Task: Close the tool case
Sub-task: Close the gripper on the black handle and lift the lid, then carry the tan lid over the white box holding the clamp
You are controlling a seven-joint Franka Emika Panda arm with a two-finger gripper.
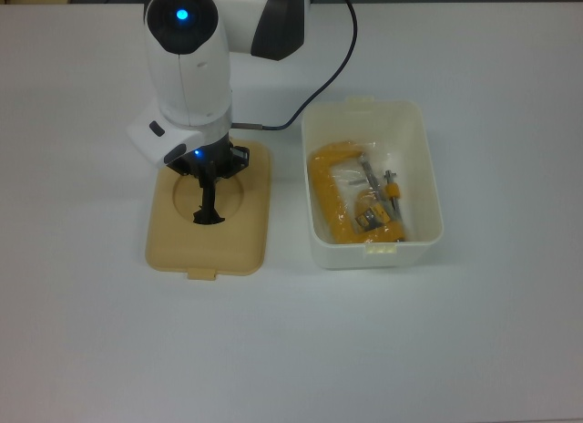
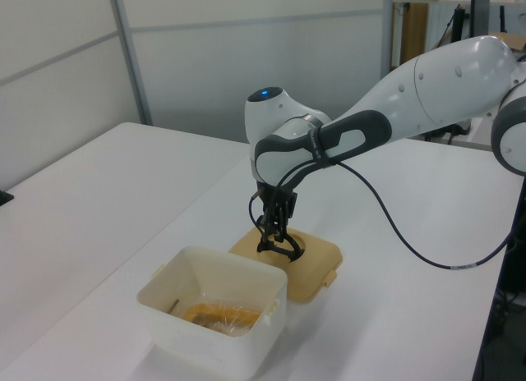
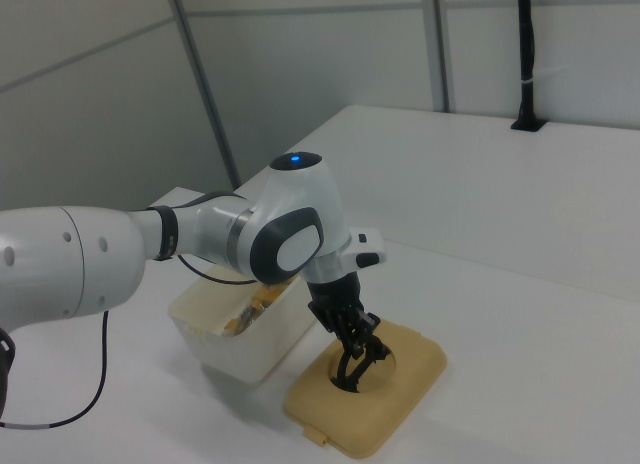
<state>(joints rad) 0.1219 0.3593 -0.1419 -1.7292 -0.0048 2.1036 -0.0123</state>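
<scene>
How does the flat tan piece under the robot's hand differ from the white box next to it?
The tan plastic lid is flat and shallow, with a round recess holding a black handle; the white plastic box is deep and open-topped. The lid carries nothing else, while the box holds a yellow clamp. The robot's hand is at the lid, not the box. Both are rounded rectangles resting on the white table.
</scene>
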